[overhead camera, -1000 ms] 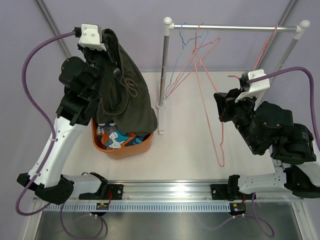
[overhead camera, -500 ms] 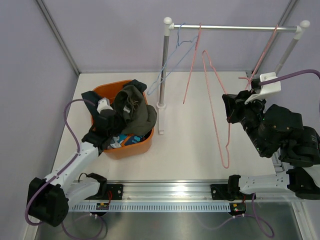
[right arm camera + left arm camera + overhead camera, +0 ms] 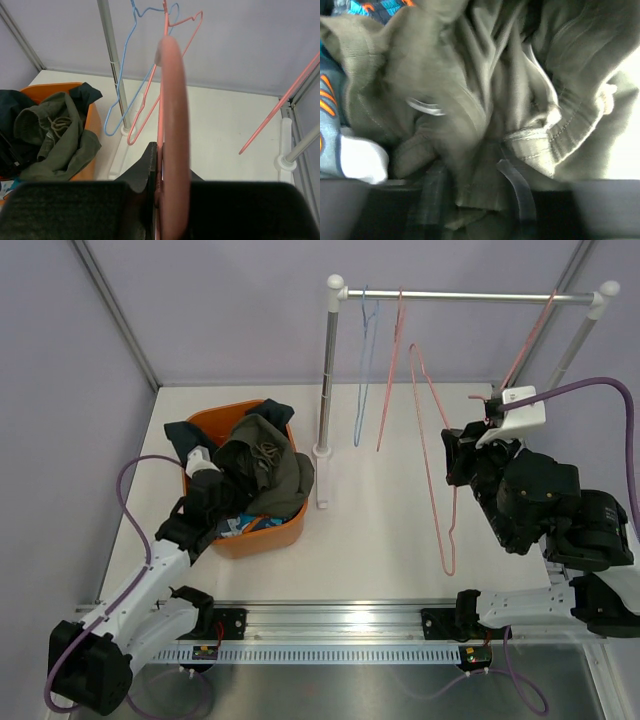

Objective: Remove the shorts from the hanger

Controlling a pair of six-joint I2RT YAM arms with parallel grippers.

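Note:
The olive green shorts (image 3: 268,472) lie heaped on top of the orange basket (image 3: 250,542), on other shorts: a blue-white-orange patterned pair (image 3: 240,526) and a dark pair (image 3: 184,434) draped over the rim. My left gripper (image 3: 213,492) sits low at the basket's left side. In the left wrist view olive cloth (image 3: 485,90) fills the frame, and the left gripper (image 3: 470,169) stands open with a fold lying loosely between its fingers (image 3: 517,187). My right gripper (image 3: 162,150) is shut on a bare pink hanger (image 3: 432,440) held off the rail, at the right.
A metal rail (image 3: 470,296) on two posts crosses the back; a blue hanger (image 3: 366,325) and two more pink hangers (image 3: 394,350) hang bare from it. The left post (image 3: 324,390) stands just right of the basket. Purple walls close the left side and back.
My left arm came down from high above the basket with the olive shorts, laid them in it and opened its jaws. The right gripper kept its hold on the pink hanger, shifting slightly.

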